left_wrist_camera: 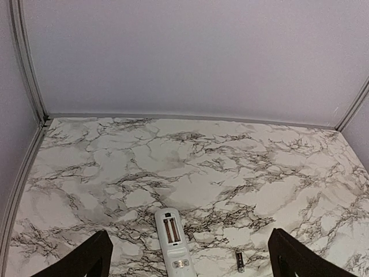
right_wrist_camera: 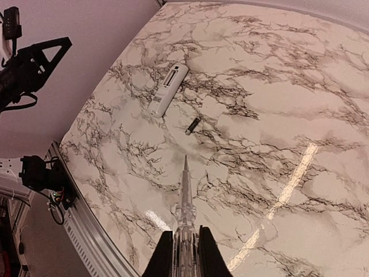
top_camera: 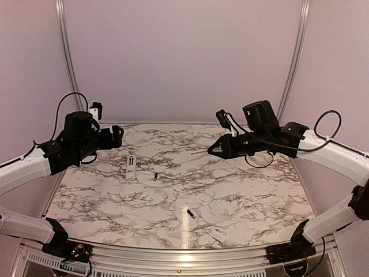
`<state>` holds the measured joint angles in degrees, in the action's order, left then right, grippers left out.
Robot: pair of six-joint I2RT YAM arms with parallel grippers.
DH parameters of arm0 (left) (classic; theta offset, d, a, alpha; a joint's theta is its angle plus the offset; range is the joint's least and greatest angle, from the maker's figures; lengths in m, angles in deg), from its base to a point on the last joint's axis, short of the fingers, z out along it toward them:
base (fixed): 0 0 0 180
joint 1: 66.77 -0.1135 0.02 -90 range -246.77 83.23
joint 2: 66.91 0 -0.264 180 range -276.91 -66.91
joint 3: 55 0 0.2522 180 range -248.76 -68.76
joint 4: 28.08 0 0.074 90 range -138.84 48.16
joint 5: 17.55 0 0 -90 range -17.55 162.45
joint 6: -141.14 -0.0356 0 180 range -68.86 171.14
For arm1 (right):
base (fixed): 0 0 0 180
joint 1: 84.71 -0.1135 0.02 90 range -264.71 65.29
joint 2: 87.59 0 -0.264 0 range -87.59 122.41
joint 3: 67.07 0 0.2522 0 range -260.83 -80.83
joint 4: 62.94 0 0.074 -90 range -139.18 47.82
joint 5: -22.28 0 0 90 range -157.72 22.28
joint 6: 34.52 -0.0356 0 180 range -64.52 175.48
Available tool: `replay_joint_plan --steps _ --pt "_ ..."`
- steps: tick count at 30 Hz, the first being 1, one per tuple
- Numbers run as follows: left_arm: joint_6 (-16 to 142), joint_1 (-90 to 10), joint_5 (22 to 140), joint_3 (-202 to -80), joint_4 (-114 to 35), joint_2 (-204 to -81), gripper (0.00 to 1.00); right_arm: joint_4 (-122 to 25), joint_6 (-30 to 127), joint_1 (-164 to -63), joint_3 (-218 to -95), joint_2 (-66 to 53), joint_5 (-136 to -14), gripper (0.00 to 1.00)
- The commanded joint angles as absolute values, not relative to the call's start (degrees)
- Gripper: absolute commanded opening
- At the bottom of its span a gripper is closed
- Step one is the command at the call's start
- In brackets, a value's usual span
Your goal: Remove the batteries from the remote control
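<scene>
Unloading appears complete at this stage.

1. The remote control (left_wrist_camera: 173, 245) lies flat on the table (top_camera: 242, 190), left of centre, with its back face up. Its open compartment shows 2 slots that look bare.
2. Battery 1 (left_wrist_camera: 240, 261) lies on the marble near the remote, on its right. Battery 2 (top_camera: 191, 213) lies well apart, toward the front edge, with the cover piece (top_camera: 218, 235) closer to that edge.
3. The left gripper (top_camera: 117, 137) hovers above the remote with its jaws fully apart, holding nothing.
4. The right gripper (top_camera: 213, 149) is clamped on the thin tool (right_wrist_camera: 184, 196), raised clear of the surface, tip pointing toward the remote.

Judged next move: confirm both slots are vacant. Lift both arms away without brushing either battery, since both cylinders would roll readily.
</scene>
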<state>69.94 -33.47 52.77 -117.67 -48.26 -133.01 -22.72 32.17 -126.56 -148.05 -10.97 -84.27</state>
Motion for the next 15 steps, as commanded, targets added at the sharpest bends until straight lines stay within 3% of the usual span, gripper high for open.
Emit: replay_joint_plan --steps 1,6,9,15 --pt "64.1 -33.6 50.4 -118.5 -45.3 -129.2 0.99 -23.9 33.4 -125.7 -149.1 -10.7 -85.4 0.00" --pt "53.7 -33.5 66.8 -124.3 -48.8 -130.2 0.98 -23.5 33.8 -125.0 -149.7 -9.8 -87.1 0.00" --pt "48.9 -32.2 80.1 -125.7 -49.1 -130.2 0.91 -22.5 34.0 -124.7 -150.7 -8.9 -88.1 0.00" --pt "37.3 -22.6 83.6 -131.2 -53.6 -136.5 0.92 -21.1 34.4 -124.6 -153.3 -6.8 -94.4 0.00"
